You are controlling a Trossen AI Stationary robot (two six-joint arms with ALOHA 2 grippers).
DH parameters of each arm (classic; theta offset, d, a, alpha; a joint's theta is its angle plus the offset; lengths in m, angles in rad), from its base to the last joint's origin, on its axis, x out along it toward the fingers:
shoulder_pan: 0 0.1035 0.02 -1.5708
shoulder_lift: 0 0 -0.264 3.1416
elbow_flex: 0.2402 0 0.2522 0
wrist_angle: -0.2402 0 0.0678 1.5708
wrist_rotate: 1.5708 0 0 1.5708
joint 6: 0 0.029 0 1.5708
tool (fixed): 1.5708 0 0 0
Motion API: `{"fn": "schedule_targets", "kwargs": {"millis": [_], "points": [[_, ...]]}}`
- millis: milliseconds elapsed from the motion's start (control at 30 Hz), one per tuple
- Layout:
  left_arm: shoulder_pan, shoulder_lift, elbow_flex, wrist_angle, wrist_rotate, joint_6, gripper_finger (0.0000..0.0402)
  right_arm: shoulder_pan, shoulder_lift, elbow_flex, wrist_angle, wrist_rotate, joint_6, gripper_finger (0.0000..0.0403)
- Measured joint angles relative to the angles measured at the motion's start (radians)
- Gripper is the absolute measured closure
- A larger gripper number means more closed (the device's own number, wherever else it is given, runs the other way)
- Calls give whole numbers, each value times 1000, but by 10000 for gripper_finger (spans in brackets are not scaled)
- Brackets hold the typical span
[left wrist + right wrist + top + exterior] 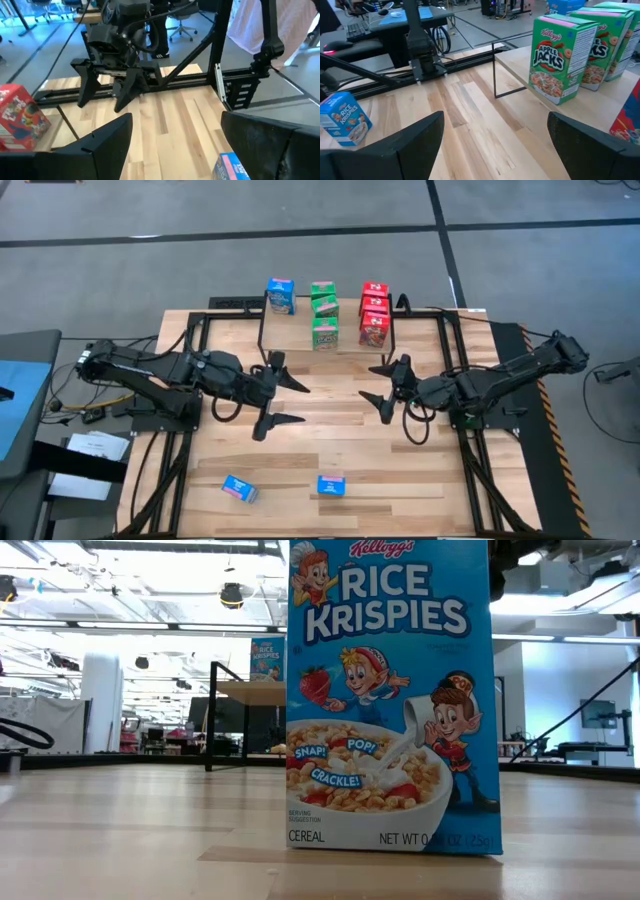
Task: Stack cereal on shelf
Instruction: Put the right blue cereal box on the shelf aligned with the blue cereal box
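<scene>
The shelf point(345, 345) stands at the table's far side and carries one blue cereal box point(281, 296), three green ones point(323, 315) and three red ones point(374, 315). Two more blue boxes rest on the tabletop near its near edge: one point(331, 485) stands upright and fills the low view point(390, 690), the other point(239, 488) sits askew to its left. My left gripper point(280, 392) and my right gripper point(383, 387) hover open over mid-table, facing each other and holding nothing. The right wrist view shows the green boxes point(560, 57) on the shelf board point(520, 62).
Black frame rails point(455, 330) run along the table's left, right and far sides. Bare slatted wood point(330, 430) lies between the grippers and the near blue boxes. The left wrist view shows the right arm's gripper point(115, 85) across from it and a red box point(20, 117).
</scene>
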Motion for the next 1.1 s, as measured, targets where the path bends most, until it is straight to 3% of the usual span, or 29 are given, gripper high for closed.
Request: {"fn": "schedule_targets", "kwargs": {"millis": [200,667,867,1100], "points": [[-43,80,1,0,-19,-13,105,-3,0,0,1,-2,0,23],[-146,276,0,92,-86,-198,105,7,0,0,0,-3,1,23],[-155,362,0,122,5,-251,105,7,0,0,-5,-4,1,23],[-195,452,0,174,-10,-242,105,7,0,0,-10,-5,1,23]]}}
